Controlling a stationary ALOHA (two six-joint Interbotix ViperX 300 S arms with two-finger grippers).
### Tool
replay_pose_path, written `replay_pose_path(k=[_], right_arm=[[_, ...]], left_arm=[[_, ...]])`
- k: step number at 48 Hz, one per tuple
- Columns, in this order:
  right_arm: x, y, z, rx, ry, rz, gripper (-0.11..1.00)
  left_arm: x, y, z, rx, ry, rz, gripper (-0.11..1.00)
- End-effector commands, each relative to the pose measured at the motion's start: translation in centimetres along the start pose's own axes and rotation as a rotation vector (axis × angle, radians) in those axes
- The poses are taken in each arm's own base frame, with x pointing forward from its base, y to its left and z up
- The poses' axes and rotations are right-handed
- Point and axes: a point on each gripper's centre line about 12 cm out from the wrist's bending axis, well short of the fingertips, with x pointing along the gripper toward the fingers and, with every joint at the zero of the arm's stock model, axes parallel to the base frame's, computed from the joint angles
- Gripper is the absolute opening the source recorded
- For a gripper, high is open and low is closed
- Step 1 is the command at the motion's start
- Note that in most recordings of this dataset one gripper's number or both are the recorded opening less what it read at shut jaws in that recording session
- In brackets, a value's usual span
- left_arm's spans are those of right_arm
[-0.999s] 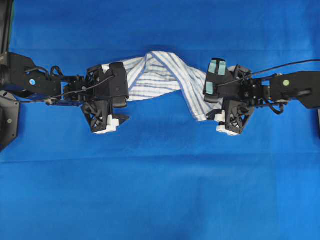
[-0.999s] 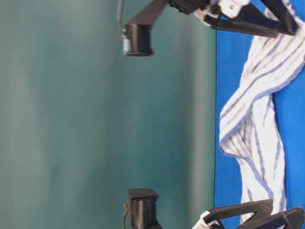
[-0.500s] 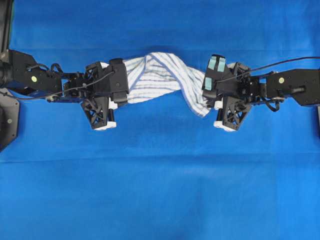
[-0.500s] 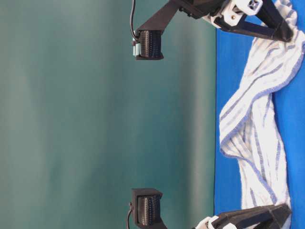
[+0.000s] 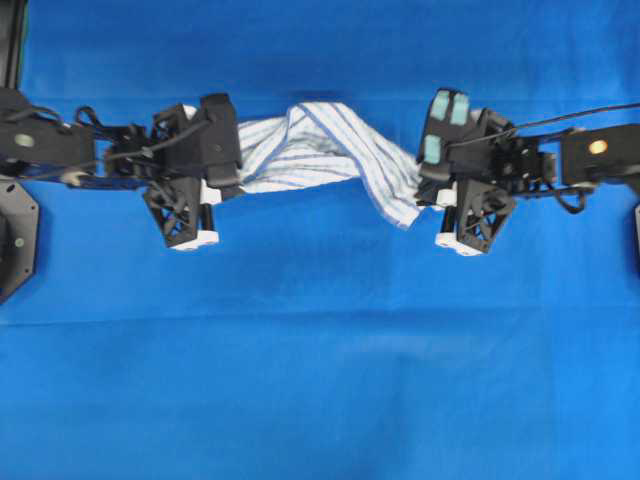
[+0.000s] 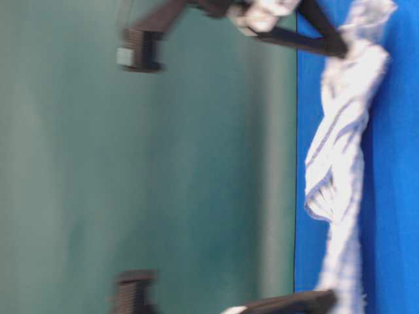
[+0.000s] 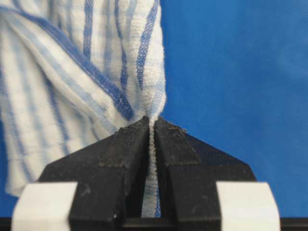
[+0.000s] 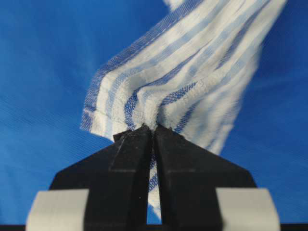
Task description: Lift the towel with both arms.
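The table-level view is smearing badly: the towel (image 6: 337,163) is reading only as a pale twisted streak, and the arm at the bottom edge is being cut off by the frame. From overhead, the black housings are hiding both sets of fingertips, so the grips themselves are not showing there.

The wrist cameras are supplying that detail. In the left wrist view, the left gripper (image 7: 153,126) is pinching a hem of the striped cloth, its wedge fingers (image 7: 125,149) pressed nearly together with only the fabric showing between them. In the right wrist view, the right gripper (image 8: 153,131) is clamping a bunched edge the same way, both fingers (image 8: 187,159) tight against the cloth; the far part of the towel is blurring out.

Overhead is giving the layout the wrist views lack: the towel (image 5: 320,150) is spanning between the two arms as a twisted band over the blue cloth (image 5: 320,380), with the left gripper (image 5: 238,172) at one end and the right gripper (image 5: 425,185) at the other. One corner is drooping just beside the right gripper.
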Motion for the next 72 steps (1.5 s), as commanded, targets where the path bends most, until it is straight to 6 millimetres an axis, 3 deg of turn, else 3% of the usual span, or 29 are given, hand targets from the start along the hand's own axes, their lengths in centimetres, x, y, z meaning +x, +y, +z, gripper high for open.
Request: replay_pose_path(k=[1, 20, 36, 53, 72], right_arm=[[-3.4, 0.2, 2.8, -0.002, -0.084, 0.003, 0.03], [-14.5, 0.0, 9.0, -0.012, -0.244, -0.036, 0.03], [-21.0, -0.5, 13.1, -0.032, -0.338, -0.100, 0.03], [-25.2, -0.4, 15.9, -0.047, -0.425, -0.111, 0.03], [-25.6, -0.4, 15.9, -0.098, -0.433, -0.118, 0.03]], left_arm=[[-2.9, 0.1, 2.9, -0.005, -0.074, 0.001, 0.01], [-14.5, 0.2, 9.8, -0.002, -0.279, 0.001, 0.01], [-20.1, 0.3, 13.6, 0.005, -0.388, 0.003, 0.01], [-23.5, 0.3, 16.1, 0.008, -0.431, 0.003, 0.01], [-23.6, -0.6, 16.5, 0.044, -0.461, -0.021, 0.01]])
